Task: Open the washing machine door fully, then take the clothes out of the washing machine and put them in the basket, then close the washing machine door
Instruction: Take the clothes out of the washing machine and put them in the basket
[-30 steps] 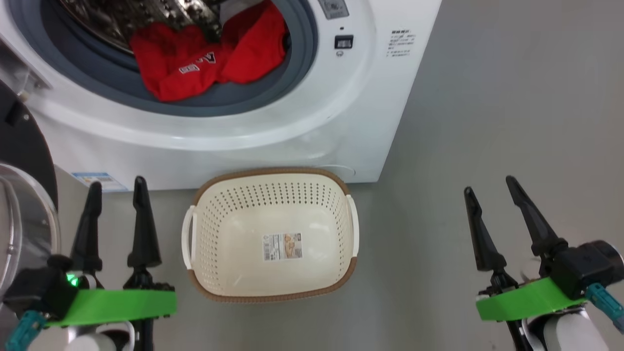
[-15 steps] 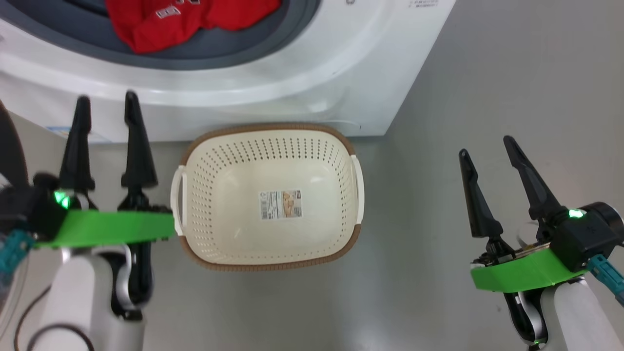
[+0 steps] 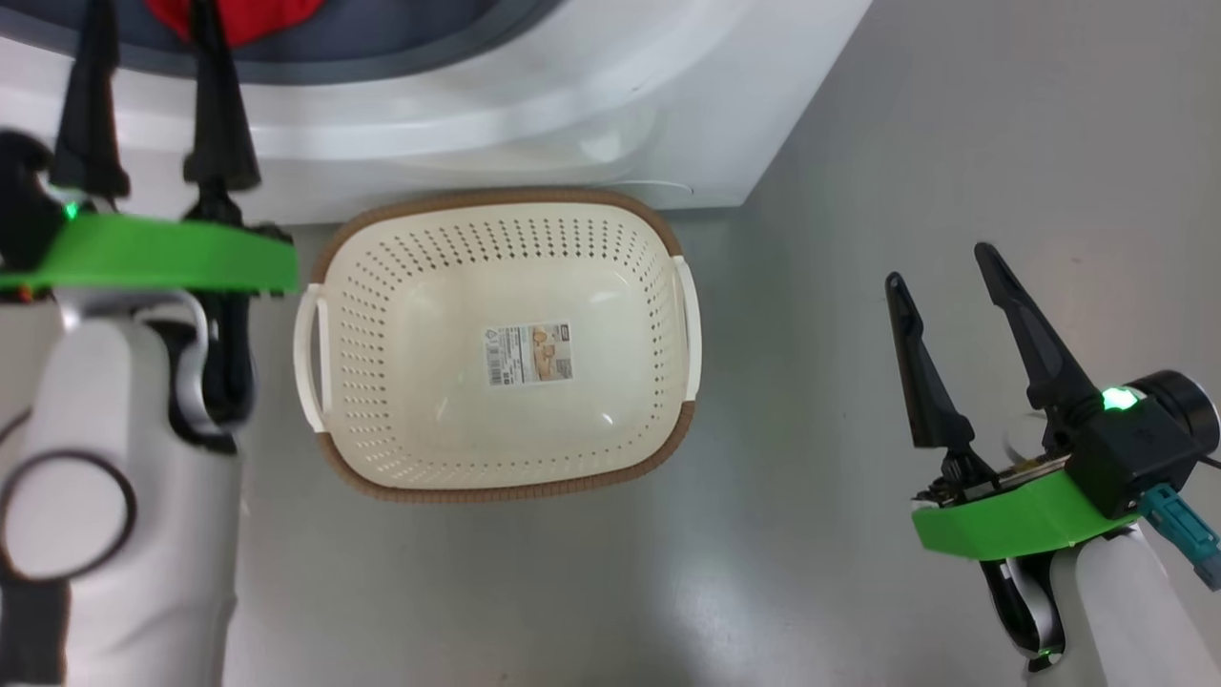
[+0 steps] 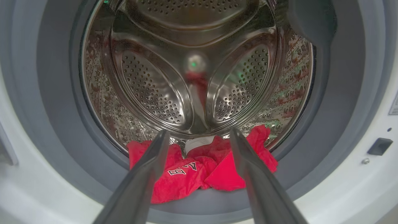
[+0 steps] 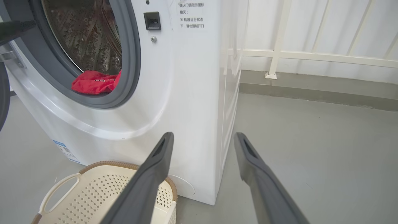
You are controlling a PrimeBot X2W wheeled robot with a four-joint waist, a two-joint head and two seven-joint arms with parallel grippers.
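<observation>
The washing machine [image 3: 572, 86] stands with its round opening uncovered. The clothes [image 4: 180, 180], red with white print, lie at the front of the steel drum [image 4: 155, 93] on the grey seal [image 4: 53, 109], with a bit of white cloth [image 4: 196, 143] behind them. My left gripper [image 4: 199, 130] is open just in front of the opening, above the clothes and apart from them, also seen in the head view [image 3: 148, 29]. The cream basket [image 3: 515, 491] sits on the floor against the machine's front with only a sticker inside. My right gripper [image 3: 940, 262] hangs open to its right, holding nothing. A dark curved sliver of the washing machine door [image 5: 2, 93] shows at the left edge.
Grey floor [image 3: 858, 143] stretches to the right of the washing machine. A white railing [image 5: 311, 56] and a low grey kerb [image 5: 311, 87] run along the wall behind. In the right wrist view my right gripper [image 5: 202, 134] points past the machine's front corner, with the basket's [image 5: 102, 193] rim below it.
My left gripper has gone forward from beside the basket to the drum opening. The head camera has tilted down. The right gripper has barely moved.
</observation>
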